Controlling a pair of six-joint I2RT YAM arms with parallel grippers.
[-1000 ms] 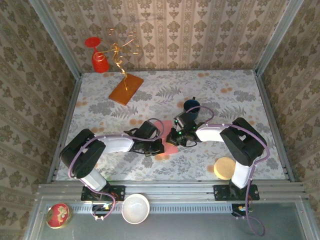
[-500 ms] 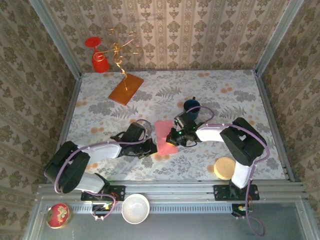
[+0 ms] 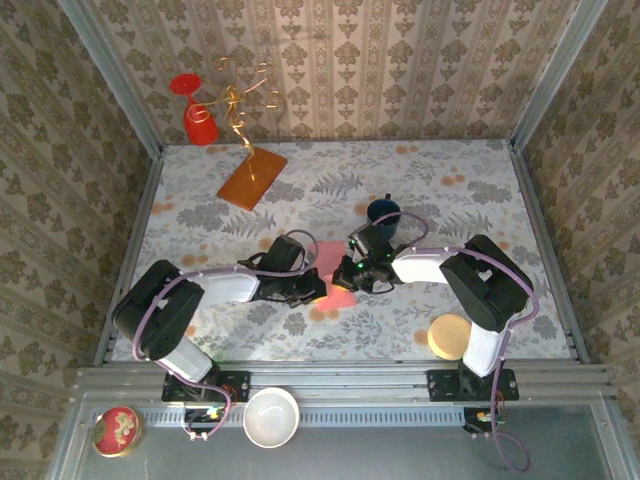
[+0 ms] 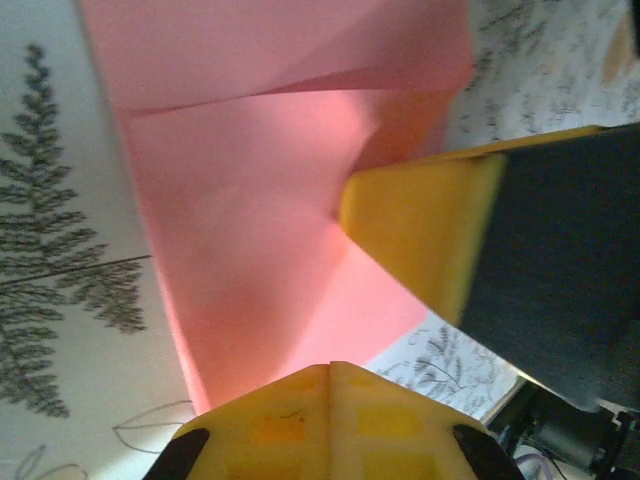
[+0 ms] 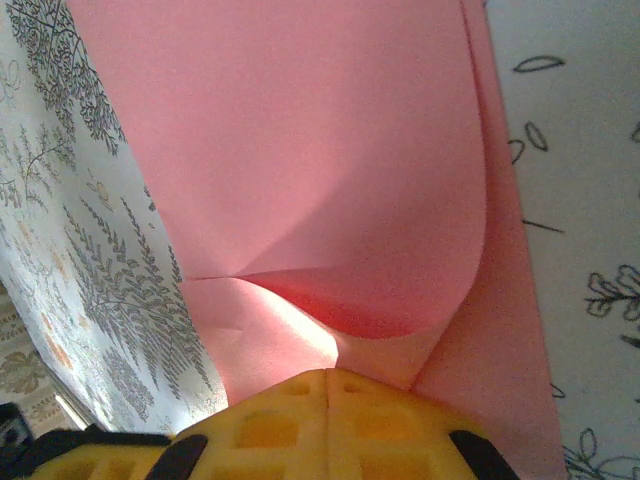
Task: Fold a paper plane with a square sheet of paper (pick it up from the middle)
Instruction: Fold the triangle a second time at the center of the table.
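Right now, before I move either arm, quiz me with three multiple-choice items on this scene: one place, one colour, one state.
1. Where is the sheet of paper?
A. mid-table, between the left gripper and the right gripper
B. in the far left corner
C. at the near right edge

2. What colour is the cup just behind the right gripper?
A. white
B. yellow
C. dark blue

3. What state is the sheet of paper in?
A. flat and unfolded
B. folded, with a flap lifting off the layer below
C. crumpled into a ball

Answers:
1 A: the top view shows the pink paper at the table's middle with a gripper on each side.
2 C: the top view shows a dark blue cup there.
3 B: the right wrist view shows a curved flap casting a shadow on the pink layer under it.
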